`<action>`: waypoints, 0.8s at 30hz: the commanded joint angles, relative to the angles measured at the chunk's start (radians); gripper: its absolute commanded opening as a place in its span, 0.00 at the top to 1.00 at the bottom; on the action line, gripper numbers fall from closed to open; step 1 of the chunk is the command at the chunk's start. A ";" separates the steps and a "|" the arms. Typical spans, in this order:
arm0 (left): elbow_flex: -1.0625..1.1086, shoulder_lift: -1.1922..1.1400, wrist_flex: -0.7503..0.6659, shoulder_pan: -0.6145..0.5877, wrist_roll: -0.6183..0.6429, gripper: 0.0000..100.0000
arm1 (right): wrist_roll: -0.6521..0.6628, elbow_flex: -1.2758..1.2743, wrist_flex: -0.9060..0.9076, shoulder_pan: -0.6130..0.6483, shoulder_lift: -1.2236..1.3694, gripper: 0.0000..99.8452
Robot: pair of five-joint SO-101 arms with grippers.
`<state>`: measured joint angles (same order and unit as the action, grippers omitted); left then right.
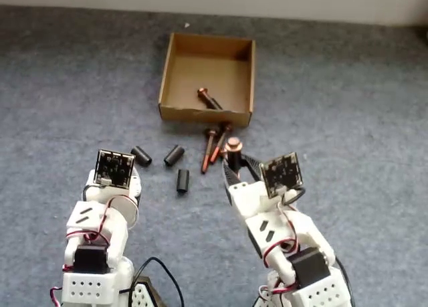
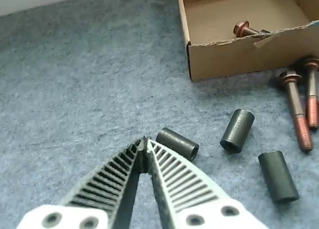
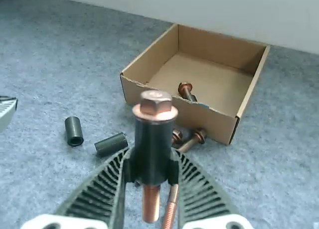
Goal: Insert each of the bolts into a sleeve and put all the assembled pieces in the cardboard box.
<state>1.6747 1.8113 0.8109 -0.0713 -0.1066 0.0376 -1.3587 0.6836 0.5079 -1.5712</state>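
Observation:
My right gripper (image 3: pixel 152 159) is shut on a black sleeve (image 3: pixel 151 146) held upright, with a copper bolt (image 3: pixel 155 107) pushed through it and its threaded end poking out below. In the high view this piece (image 1: pixel 233 154) hangs just in front of the cardboard box (image 1: pixel 206 113). One assembled piece (image 1: pixel 208 98) lies inside the box. Three loose bolts (image 1: pixel 208 150) (image 1: pixel 221 142) lie by the box's front wall. Three loose sleeves (image 2: pixel 177 143) (image 2: pixel 238 130) (image 2: pixel 278 176) lie on the carpet. My left gripper (image 2: pixel 145 141) is shut and holds nothing, its tip right beside the nearest sleeve.
Grey carpet covers the whole work area. The box (image 3: pixel 209 121) has a torn front rim. Open carpet stretches to the left of the left arm (image 1: pixel 115 168) and to the right of the box.

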 commanded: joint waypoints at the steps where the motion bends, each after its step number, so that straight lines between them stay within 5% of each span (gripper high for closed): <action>1: 0.021 0.004 -0.021 -0.010 -0.015 1.00 | 0.011 0.232 -0.119 -0.012 0.255 1.00; 14: 0.021 0.004 -0.021 -0.010 -0.018 1.00 | 0.012 0.627 -0.817 -0.102 1.201 1.00; 24: 0.021 0.004 -0.021 -0.012 -0.020 1.00 | 0.012 0.892 -0.921 -0.163 1.659 0.99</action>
<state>1.6763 1.8113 0.8109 -0.0713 -0.1128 0.0391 -0.5731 -0.2033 0.3621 0.0736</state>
